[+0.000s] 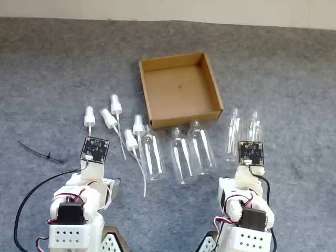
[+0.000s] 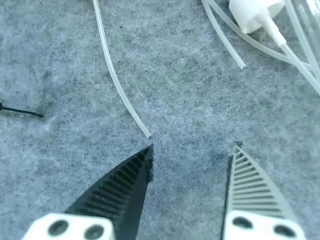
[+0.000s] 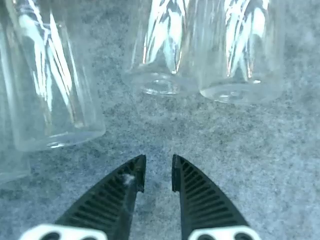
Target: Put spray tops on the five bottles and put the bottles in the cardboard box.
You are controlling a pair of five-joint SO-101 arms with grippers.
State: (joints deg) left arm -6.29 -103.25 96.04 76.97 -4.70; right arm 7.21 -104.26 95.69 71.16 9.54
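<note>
Nothing is done yet: 5 bottles (image 1: 181, 155) lie capless near the empty box (image 1: 173, 60), and 5 spray tops (image 1: 108, 118) lie loose beside them. The left gripper (image 2: 192, 150) is wide apart and the right gripper (image 3: 158, 172) is nearly together, each holding nothing.

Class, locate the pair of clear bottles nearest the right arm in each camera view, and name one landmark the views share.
High view: the pair of bottles is right of the cardboard box, ahead of the right arm.
Right wrist view: the pair side by side, just beyond the right gripper.
Left wrist view: a spray top and tubes instead.
Shared landmark: the grey mat under everything.
</note>
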